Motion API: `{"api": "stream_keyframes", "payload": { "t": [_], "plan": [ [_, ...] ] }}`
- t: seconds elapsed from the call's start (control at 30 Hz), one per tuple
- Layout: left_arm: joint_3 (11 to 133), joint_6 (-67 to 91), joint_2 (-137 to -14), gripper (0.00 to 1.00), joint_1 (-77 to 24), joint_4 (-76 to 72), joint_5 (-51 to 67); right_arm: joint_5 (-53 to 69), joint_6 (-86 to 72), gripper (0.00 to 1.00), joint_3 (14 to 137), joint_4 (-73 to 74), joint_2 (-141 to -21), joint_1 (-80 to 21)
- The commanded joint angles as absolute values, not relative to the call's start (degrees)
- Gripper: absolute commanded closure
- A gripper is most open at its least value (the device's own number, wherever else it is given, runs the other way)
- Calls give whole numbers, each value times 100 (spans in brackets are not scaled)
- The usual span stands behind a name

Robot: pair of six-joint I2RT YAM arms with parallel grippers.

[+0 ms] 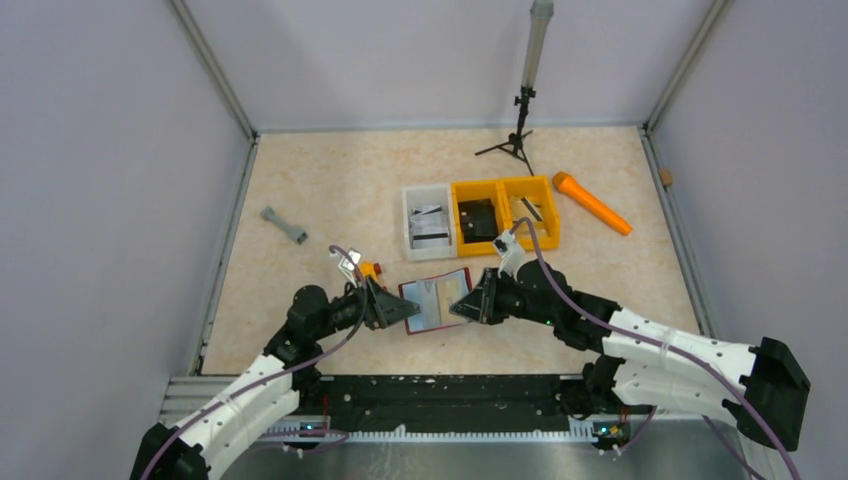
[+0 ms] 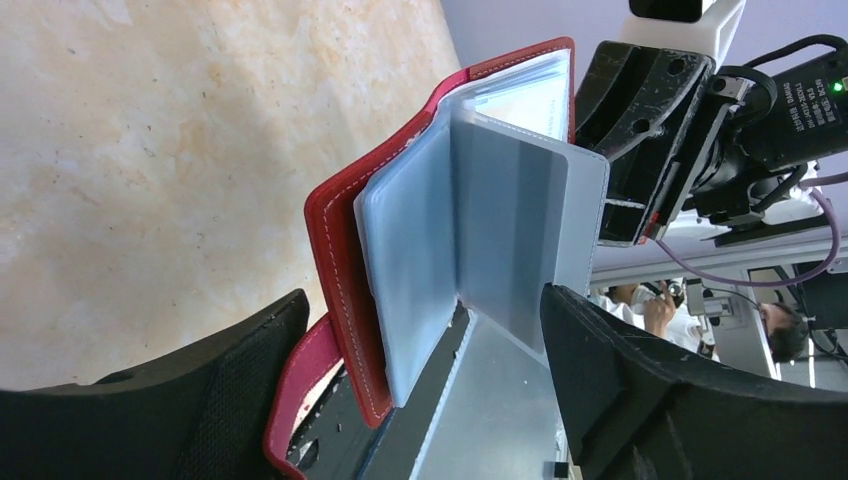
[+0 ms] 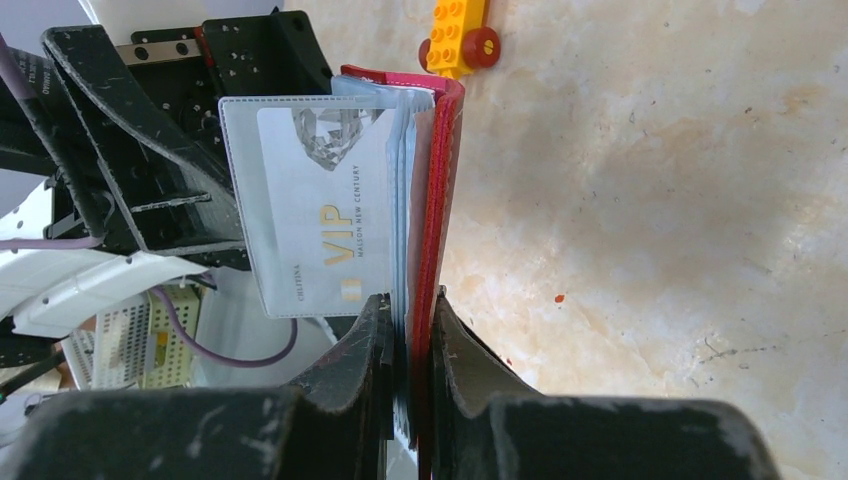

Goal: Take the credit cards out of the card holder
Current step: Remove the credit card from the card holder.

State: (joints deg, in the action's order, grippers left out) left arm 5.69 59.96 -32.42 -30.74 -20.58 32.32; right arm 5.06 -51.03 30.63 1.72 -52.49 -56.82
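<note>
Two pincers meet at the card holder (image 1: pixel 435 302), which is held open over the table (image 1: pixel 330 190). The right pincer (image 3: pixel 410 312) is clamped together on the holder's red cover and clear sleeves at its right edge. The left pincer (image 2: pixel 425 300) stands wide apart at the holder's left edge, with cover and sleeves between its fingers; I cannot tell whether either finger touches them. A pale credit card (image 3: pixel 325 210) printed VIP sits in an outer sleeve. A red-and-yellow toy block (image 1: pixel 370 268) lies just beyond the holder's left corner. Farther beyond the holder, a white bin (image 1: pixel 409 215) contains striped cards (image 1: pixel 430 228).
</note>
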Motion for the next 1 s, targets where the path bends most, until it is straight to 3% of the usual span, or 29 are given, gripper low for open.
{"api": "stream_keyframes", "payload": {
  "t": [0.0, 0.23, 0.5, 0.73, 0.97],
  "plan": [
    [638, 6154, -3255, 12, -3058, -2611, 3197, 439, -5165, 100, 3148, -74, -5098, -5643],
    [343, 6513, -3214, 21, -3058, -3581, 3397, 251, -5153, 100, 3267, 267, -5103, -5642],
    [492, 6373, -3295, 39, -3049, -3302, 3388, 471, -5172, 100, 3248, 38, -5102, -5636],
    [672, 6113, -3541, 41, -3052, -2999, 3383, 713, -5278, 100, 3239, -283, -5023, -5634],
    [607, 6094, -3556, 72, -3050, -3221, 3459, 967, -5428, 100, 3035, -550, -4852, -5527]
  ]
}}
